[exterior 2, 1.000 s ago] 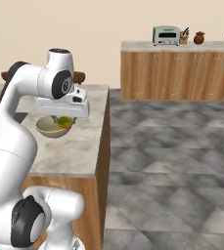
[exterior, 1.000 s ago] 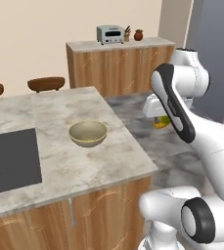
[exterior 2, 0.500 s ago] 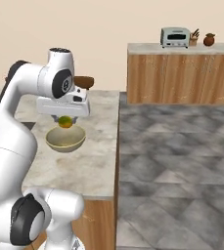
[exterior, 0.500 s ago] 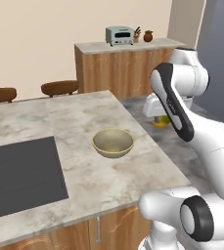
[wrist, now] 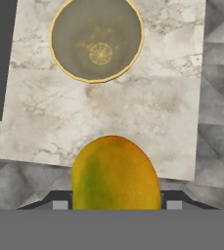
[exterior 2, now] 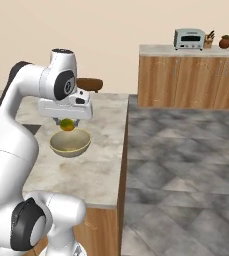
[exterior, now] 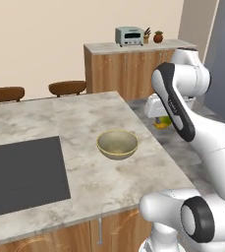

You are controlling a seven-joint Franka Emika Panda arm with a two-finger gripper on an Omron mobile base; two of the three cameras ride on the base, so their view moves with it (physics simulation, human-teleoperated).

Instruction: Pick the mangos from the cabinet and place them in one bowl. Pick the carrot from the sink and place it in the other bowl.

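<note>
Marble table (exterior: 45,123) carries the tan bowl (exterior: 117,144); jaws grasp one mango (wrist: 114,173) beyond the table edge, apparently over floor. Bowl lies ahead of the jaws, inboard

Base drives forward: the whole scene shifts in both base views, island counter (exterior: 84,123) closer. Pale bowl (exterior: 117,144) sits lower and more central in the left base view than before. In the right base view the gripper (exterior 2: 67,121) with the mango (exterior 2: 67,124) now appears at the bowl's far rim.
</note>
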